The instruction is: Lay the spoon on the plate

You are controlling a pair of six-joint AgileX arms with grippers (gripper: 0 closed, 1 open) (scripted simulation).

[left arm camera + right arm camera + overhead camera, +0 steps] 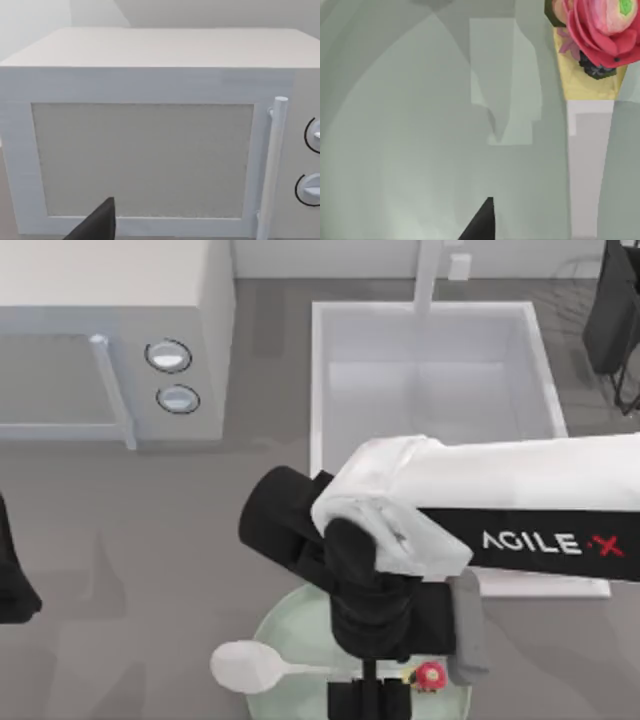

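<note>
The right arm (520, 510) reached in from the right side of the top view, across the front of the sink (435, 370), and ended above the plate (290, 625) near the lower edge of that view. The right end effector (368, 695) pointed down over the plate. Whether its fingers were spread or closed on anything could not be told.

The spoon (270, 667) lay across the plate. Its white oval bowl (243, 665) rested at the plate's left rim, partly overhanging the bench (120, 570). The thin handle ran rightward beneath the right end effector. The red flower knob (430, 675) showed just to the right of the end effector, over the plate.

In the right wrist view the knob (600, 30) and the pale handle (587, 165) stood close to the camera above the green plate surface (420, 150). One dark fingertip (482, 222) showed apart from the handle.

The left arm (12, 580) sat at the left edge of the top view, well apart from the plate. Its wrist view faced the microwave (145, 150), with one dark fingertip (97, 225) in the foreground.
</note>
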